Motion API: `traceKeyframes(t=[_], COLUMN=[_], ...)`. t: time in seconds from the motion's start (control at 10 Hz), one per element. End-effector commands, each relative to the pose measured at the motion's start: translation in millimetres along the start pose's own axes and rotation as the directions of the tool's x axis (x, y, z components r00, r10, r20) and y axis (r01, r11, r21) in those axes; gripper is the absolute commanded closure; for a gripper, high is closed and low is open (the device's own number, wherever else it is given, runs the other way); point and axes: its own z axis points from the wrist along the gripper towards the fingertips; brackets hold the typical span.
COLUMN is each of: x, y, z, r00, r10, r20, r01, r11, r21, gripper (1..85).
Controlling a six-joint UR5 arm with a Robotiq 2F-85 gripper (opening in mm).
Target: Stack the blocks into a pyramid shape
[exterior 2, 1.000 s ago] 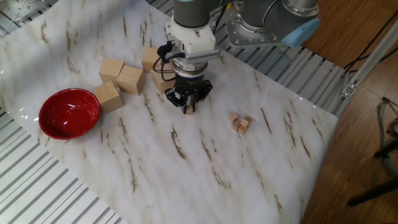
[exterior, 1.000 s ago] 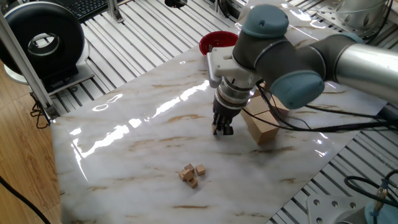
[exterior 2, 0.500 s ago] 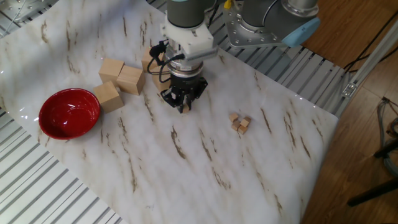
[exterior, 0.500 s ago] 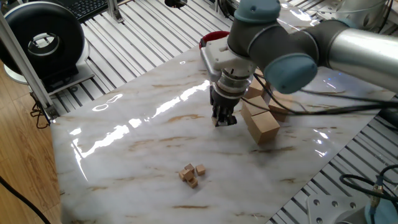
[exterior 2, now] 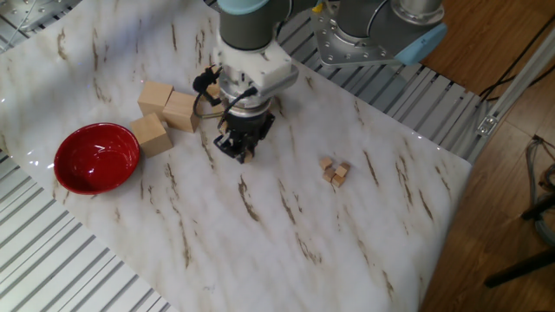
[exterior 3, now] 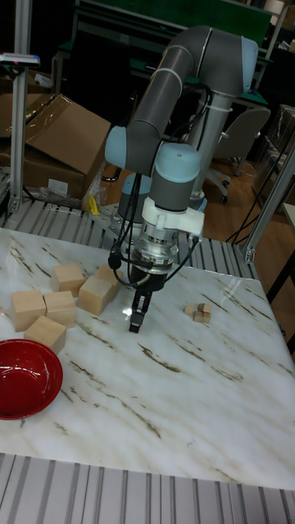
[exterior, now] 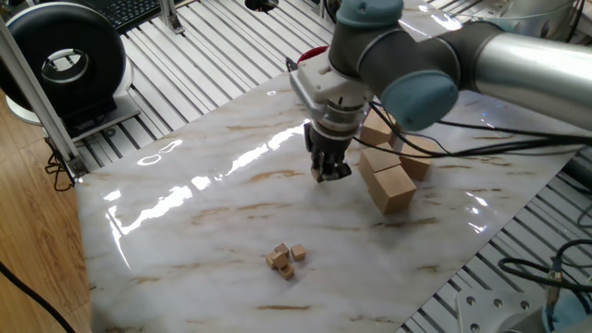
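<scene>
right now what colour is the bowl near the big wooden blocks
Red, glossy inside and out. The bowl shows best in the other fixed view, at the table's edge.

Bright, even overhead light falls on the glossy marble table (exterior: 213, 231). In one fixed view, white streaks of glare run diagonally across the table toward its far corner, with smaller glints near the left edge. The other fixed view is softer, with little glare and faint shadows. The tall fixed view has a dim, dark background behind a well-lit table, and a small bright reflection beside the tool (exterior 3: 136, 321). All three pictures are fairly sharp; the tiny blocks (exterior: 286, 259) lack detail.
</scene>
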Motion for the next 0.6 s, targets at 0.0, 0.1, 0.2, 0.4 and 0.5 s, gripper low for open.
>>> traceKeyframes(t=[0.0,0.1,0.2,0.4,0.5], x=[-0.4,-2.7,-5.0,-13.2,-13.8], y=[-18.4,-23.0,-25.6,-27.5,-30.0], z=[-0.6,-0.3,-0.3,1.4,4.1], r00=[0.998,0.998,0.997,0.994,0.991], r10=[-0.056,-0.064,-0.071,-0.110,-0.135], r20=[-0.006,-0.005,-0.007,0.002,0.001], r01=[0.056,0.063,0.071,0.110,0.135], r11=[0.998,0.998,0.997,0.994,0.991], r21=[-0.006,-0.011,-0.013,-0.013,-0.009], gripper=[84.7,84.7,84.7,84.7,84.7])
